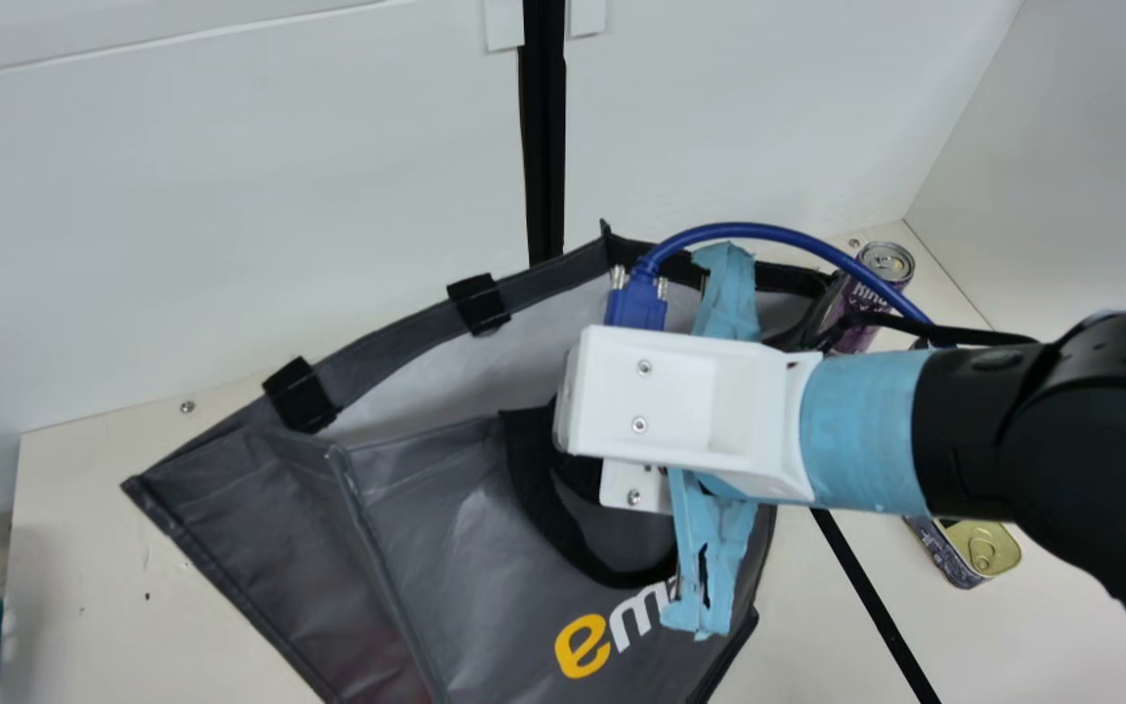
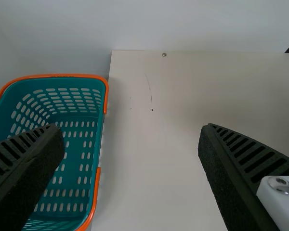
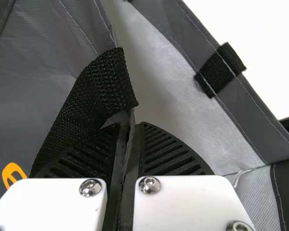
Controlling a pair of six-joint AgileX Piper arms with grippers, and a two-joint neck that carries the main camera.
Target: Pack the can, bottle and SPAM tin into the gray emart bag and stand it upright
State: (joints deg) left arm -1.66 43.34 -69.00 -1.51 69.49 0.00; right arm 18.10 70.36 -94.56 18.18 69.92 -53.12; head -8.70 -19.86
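Gray bag (image 1: pixel 426 557) is pinched tight on its near side by the right gripper (image 3: pixel 130 126); the left gripper (image 2: pixel 130 129) is wide open, empty. The can (image 1: pixel 886 261) and tin (image 1: pixel 981 550) sit right. Maybe it's bag-opening time; next, gently pull wider.

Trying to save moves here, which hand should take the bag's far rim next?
Likely the left hand: it is open and holds nothing, whereas the right hand is shut on the bag's near rim, by the black handle.
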